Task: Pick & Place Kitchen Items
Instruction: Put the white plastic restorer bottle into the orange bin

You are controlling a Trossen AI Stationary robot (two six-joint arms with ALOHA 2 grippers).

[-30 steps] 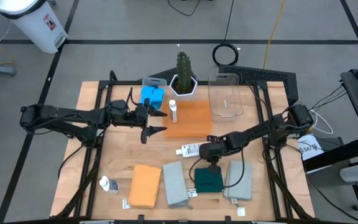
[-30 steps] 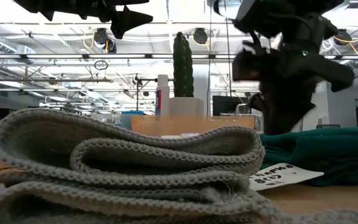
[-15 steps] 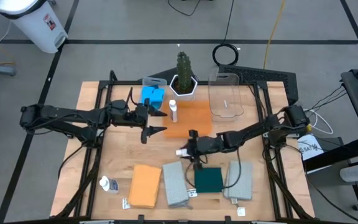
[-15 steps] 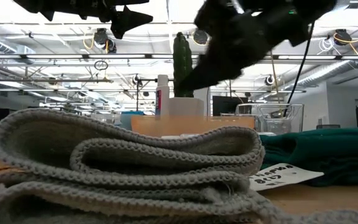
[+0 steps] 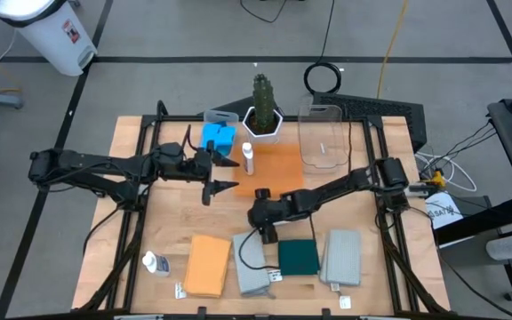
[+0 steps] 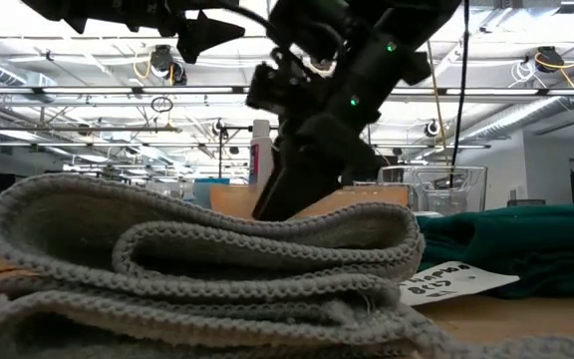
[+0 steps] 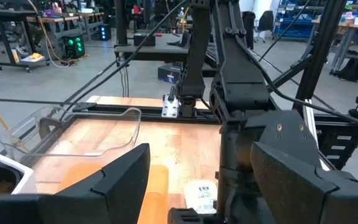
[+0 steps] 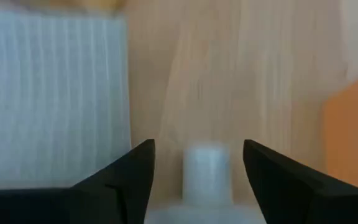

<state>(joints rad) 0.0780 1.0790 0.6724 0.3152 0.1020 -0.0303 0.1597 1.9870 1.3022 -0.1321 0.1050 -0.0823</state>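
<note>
The right gripper (image 5: 262, 222) hangs low over the middle of the table, its fingers (image 8: 123, 177) spread apart with nothing clamped. A small white bottle (image 8: 207, 169) lies on the wood right between those open fingers, cap pointing away from the wrist, free of either pad as far as I can see. Just beyond one fingertip is the grey cloth (image 5: 252, 262); the dark green cloth (image 5: 299, 257) lies close beside the claw. The left gripper (image 5: 221, 174) waits open above the table, well away, near the blue sponges (image 5: 218, 137).
</note>
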